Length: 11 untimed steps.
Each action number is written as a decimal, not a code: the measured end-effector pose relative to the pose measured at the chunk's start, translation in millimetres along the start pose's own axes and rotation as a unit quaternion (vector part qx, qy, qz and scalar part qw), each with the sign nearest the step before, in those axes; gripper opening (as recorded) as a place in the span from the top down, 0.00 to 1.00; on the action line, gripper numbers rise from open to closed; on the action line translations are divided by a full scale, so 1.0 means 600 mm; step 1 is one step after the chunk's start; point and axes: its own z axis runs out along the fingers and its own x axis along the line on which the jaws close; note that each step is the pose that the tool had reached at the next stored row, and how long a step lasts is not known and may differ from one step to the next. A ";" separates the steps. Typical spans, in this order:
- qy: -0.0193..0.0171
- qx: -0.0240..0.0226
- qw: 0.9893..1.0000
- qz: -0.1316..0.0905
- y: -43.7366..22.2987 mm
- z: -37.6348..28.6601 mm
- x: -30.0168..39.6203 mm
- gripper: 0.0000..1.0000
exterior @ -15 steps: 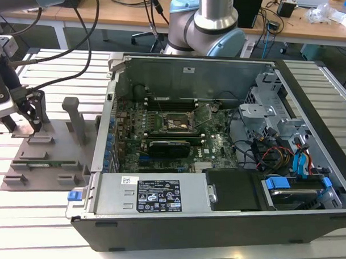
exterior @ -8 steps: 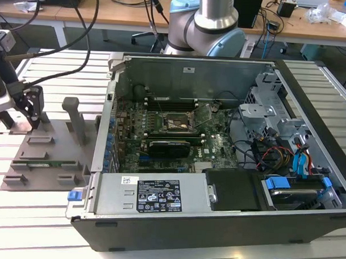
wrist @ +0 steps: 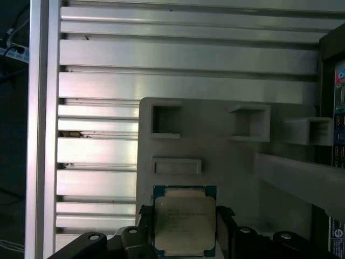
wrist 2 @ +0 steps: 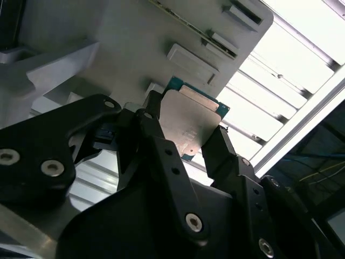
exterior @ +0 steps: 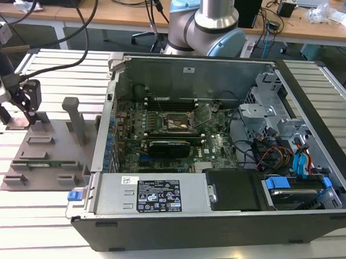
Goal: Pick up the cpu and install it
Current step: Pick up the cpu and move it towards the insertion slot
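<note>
In the exterior view the gripper (exterior: 27, 104) hung low over a matte grey parts tray (exterior: 56, 131) on the ribbed aluminium tabletop (exterior: 45, 216), well apart from the open computer case (exterior: 215, 222), whose green motherboard (exterior: 218, 145) carried the black socket frame (exterior: 172, 125). In the second wrist view the cpu (wrist 2: 191, 121) sat between the black, angular fingers (wrist 2: 220, 147), which pressed on two opposite edges and looked clenched on it. The chip had left the tray. Its top was a smooth, dull silver plate with rounded corners, and a thin teal-green board edge peeked out around it. In the first wrist view the cpu (wrist: 184, 221) lay square to the tray's moulded rectangular pockets (wrist: 166, 120) and low raised blocks, all plain grey with a plastic look. For this step, a good hold would probably mean even pressure on the board's rigid edges, the plate kept level, and a straight lift clear of the tray's blocks. A thin, flat, slick part like this seemed likely to pivot or slip if it were pinched off-centre, and the delicate underside should meet nothing.
</note>
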 end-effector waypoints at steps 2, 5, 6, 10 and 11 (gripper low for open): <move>0.000 0.000 1.000 0.000 0.000 -0.005 0.000 0.45; 0.000 0.000 1.000 0.000 0.000 -0.010 0.000 0.45; 0.000 0.000 1.000 0.000 0.000 -0.012 0.000 0.45; 0.000 0.000 1.000 0.000 0.000 -0.023 -0.001 0.45; 0.000 0.000 1.000 0.000 0.000 -0.026 -0.001 0.45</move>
